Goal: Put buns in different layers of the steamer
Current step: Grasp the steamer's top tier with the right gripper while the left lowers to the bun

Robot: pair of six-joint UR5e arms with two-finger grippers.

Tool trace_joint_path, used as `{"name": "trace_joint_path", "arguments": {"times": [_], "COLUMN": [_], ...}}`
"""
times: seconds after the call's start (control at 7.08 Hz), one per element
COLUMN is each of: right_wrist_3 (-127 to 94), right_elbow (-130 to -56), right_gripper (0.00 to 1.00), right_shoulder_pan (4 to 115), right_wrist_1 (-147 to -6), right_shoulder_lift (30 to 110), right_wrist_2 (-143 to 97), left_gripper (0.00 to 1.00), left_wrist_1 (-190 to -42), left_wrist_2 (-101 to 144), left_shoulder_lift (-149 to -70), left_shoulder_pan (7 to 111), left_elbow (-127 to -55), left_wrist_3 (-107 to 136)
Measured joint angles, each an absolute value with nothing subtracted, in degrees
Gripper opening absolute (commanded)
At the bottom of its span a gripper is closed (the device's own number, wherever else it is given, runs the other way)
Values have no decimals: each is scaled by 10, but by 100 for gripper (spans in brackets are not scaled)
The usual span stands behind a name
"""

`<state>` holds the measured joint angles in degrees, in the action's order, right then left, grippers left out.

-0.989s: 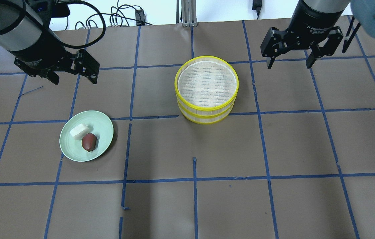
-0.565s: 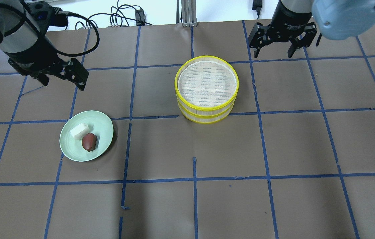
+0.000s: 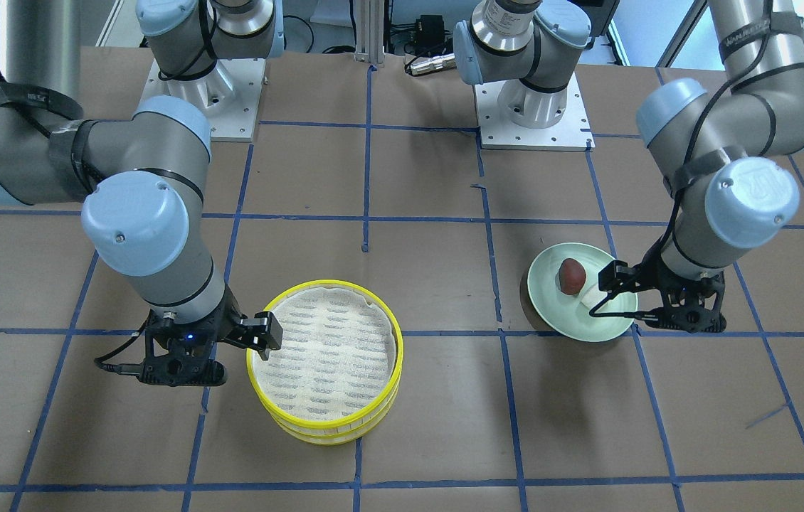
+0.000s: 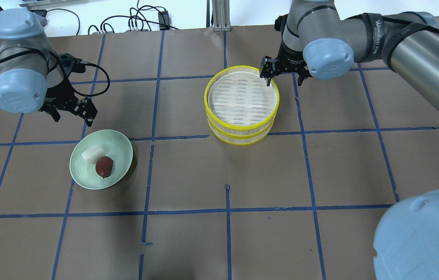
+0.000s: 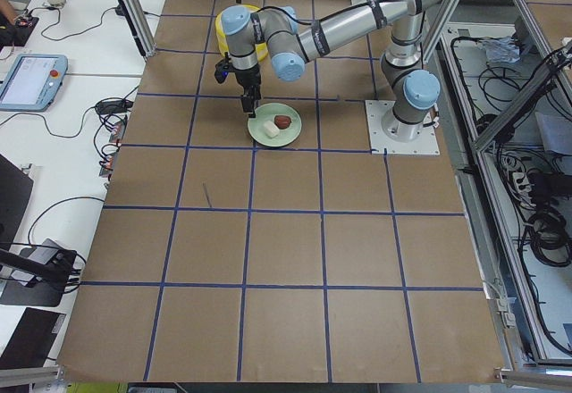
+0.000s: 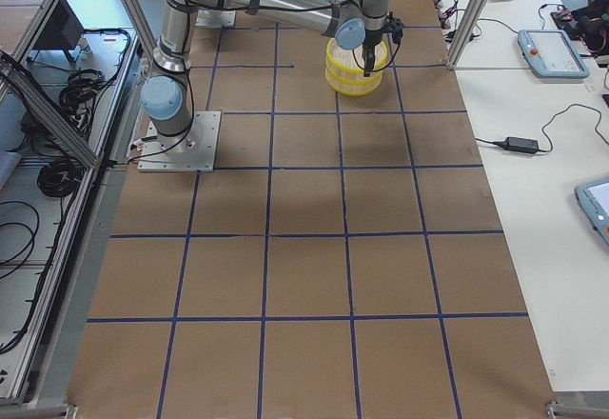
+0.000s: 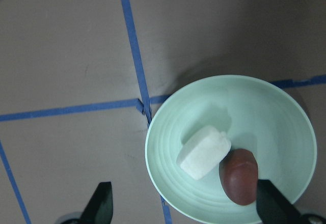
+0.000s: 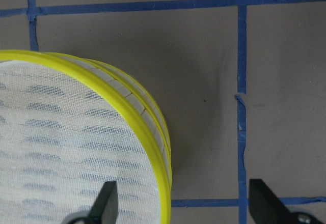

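The steamer (image 4: 208,112) is two yellow-rimmed trays stacked at table centre, and its top mesh floor is bare. It also shows in the front view (image 3: 395,370) and the right wrist view (image 8: 153,127). A white blocky bun (image 4: 92,152) and a reddish-brown bun (image 4: 104,166) lie side by side on a pale green plate (image 4: 120,146). My left gripper (image 4: 72,116) is open and empty, above the plate's far edge. The left wrist view shows both buns (image 7: 204,151) (image 7: 239,175). My right gripper (image 4: 283,79) is open and straddles the steamer's far right rim.
The table is brown paper with a grid of blue tape. Cables and a metal post (image 4: 219,15) sit beyond the far edge. The right arm's elbow (image 4: 421,233) fills the overhead view's near right corner.
Both arms have come down and inward. The left gripper moved toward the plate. The right gripper moved left from the far right corner to the steamer's rim. Both stayed open.
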<state>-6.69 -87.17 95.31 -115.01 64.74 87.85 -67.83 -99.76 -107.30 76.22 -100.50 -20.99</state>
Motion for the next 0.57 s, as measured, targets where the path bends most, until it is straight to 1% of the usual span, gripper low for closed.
{"name": "trace_joint_path", "arguments": {"times": [0.28,0.42,0.57], "right_wrist_3": [-68,-68,-67], "right_elbow": [-878,-879,-880], "right_gripper": [20,8,7], "right_shoulder_pan": [954,954,954], "right_wrist_1": [-1156,-1156,-1155], "right_shoulder_lift": [633,631,630], "right_wrist_2": [874,870,868], "left_gripper": [100,100,100], "left_wrist_1": [-618,-601,-595], "left_wrist_2": [-982,-982,-984], "left_shoulder_lift": [-1122,-1132,-1135], "left_shoulder_pan": [761,761,761], "left_elbow": [-1027,-1043,-1059], "left_wrist_3": [-209,-204,-191]}}
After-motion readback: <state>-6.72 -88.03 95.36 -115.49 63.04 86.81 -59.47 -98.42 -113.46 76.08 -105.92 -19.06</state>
